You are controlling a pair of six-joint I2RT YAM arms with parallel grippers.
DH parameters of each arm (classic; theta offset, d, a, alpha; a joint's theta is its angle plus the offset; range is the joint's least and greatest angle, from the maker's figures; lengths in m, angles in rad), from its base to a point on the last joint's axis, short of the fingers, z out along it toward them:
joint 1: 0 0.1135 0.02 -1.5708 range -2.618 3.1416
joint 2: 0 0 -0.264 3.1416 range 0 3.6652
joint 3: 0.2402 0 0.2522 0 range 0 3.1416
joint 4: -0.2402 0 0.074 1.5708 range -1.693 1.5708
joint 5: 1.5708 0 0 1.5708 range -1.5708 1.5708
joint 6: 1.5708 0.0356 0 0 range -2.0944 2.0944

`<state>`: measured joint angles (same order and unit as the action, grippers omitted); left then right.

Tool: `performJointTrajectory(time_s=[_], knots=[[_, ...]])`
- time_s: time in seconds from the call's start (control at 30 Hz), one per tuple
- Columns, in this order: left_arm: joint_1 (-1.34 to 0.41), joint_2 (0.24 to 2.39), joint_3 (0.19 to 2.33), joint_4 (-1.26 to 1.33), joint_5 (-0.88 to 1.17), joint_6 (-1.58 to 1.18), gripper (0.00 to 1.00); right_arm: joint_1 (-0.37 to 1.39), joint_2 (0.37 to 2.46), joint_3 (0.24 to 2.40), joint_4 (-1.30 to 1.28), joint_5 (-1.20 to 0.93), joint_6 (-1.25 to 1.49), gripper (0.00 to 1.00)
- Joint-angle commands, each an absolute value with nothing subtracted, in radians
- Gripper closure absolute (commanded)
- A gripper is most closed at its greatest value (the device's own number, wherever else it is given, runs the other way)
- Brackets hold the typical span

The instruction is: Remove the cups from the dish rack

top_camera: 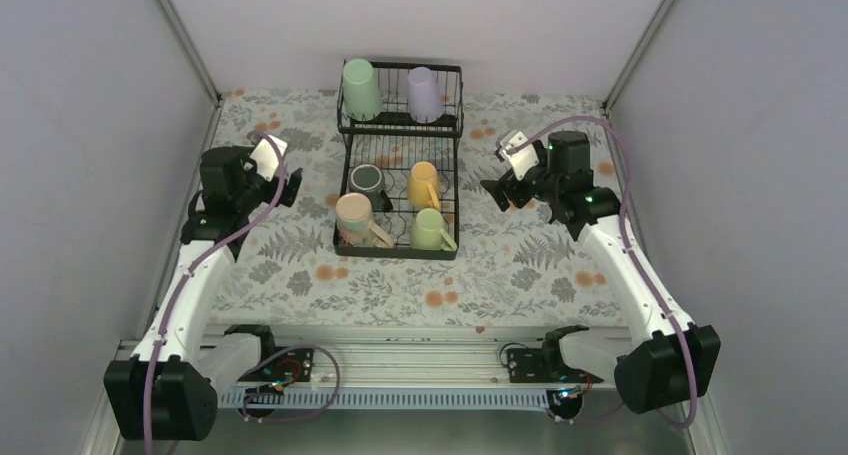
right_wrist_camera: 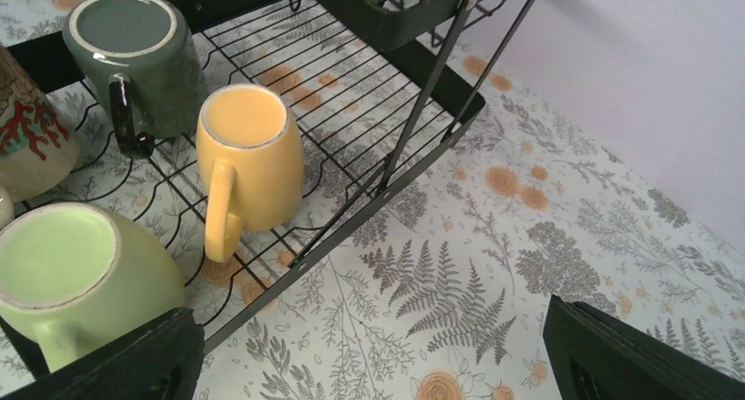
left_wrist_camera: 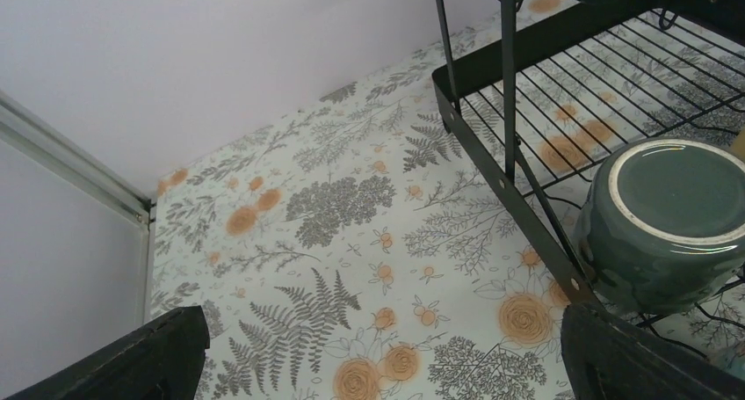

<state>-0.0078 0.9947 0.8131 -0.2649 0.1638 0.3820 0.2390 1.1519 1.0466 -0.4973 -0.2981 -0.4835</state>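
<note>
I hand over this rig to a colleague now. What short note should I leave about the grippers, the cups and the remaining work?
Left gripper: open, empty, off the left side of the dish rack, close to the dark grey-green mug.
Right gripper: open, empty, off the rack's right side, close to the yellow mug.
Upper shelf: mint-green tumbler and lavender tumbler.
Lower tray: the dark grey-green mug, the yellow mug, the beige patterned mug and the light green mug.
Done: nothing unloaded yet.
Left: all six cups.
</note>
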Motion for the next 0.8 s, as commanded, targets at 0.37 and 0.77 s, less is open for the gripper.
performJointTrajectory(time_s=[0.37, 0.77], knots=[[-0.009, 1.013, 0.816, -0.255, 0.168, 0.402, 0.00, 0.389, 1.211, 1.102, -0.661, -0.228, -0.557, 0.02], [-0.009, 1.037, 0.856, -0.263, 0.206, 0.386, 0.00, 0.607, 1.295, 1.073, -0.777, -0.176, -0.536, 0.11]])
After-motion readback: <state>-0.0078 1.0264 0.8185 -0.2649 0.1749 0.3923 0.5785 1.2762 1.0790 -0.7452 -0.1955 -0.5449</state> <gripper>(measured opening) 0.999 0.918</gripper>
